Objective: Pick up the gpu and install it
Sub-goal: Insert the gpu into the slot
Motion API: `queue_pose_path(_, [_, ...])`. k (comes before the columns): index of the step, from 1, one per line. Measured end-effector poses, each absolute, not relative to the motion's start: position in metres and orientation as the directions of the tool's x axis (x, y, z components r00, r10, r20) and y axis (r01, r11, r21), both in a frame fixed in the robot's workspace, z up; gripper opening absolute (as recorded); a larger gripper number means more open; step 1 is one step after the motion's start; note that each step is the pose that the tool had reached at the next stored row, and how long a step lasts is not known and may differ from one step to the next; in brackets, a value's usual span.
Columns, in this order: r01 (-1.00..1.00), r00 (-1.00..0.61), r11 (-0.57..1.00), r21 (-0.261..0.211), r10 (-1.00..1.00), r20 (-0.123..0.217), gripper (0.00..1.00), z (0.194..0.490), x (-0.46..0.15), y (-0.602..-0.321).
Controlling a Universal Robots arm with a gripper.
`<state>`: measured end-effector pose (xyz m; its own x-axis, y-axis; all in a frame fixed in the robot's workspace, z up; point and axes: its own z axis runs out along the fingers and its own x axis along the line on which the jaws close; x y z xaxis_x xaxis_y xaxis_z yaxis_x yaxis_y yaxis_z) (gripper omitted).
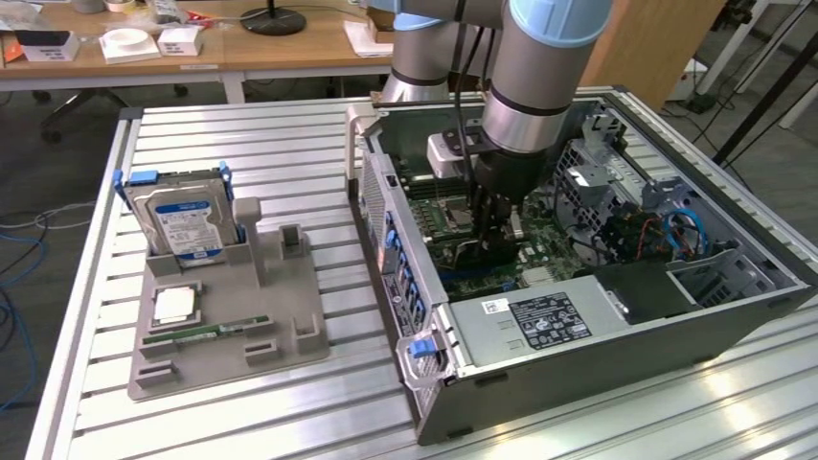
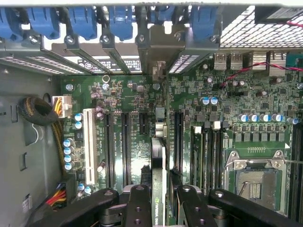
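Pickup is done: your claw [image 2: 158, 201] is clamped partway closed on the gpu [image 2: 159, 161], held edge-on, low inside the computer case [image 1: 562, 364] over the motherboard [image 2: 128, 94]. Whether it's seated in a slot, you can't tell yet.

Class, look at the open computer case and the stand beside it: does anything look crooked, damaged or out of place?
Nothing stands out. The gripper holds the gpu edge-on, upright over the motherboard slots; the hard drive stands straight in its grey stand.

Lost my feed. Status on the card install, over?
Hand shut on gpu, inside open case. Card edge-on over motherboard slots. Nothing visibly blocking.
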<state>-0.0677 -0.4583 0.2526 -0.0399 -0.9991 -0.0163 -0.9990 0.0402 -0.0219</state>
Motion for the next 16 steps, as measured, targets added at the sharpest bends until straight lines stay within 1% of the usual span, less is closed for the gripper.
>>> queue_pose_path(16, [-0.999,-0.04,0.04,-0.021,-0.999,-0.014,0.25,0.2538,-0.0679,-0.4585])
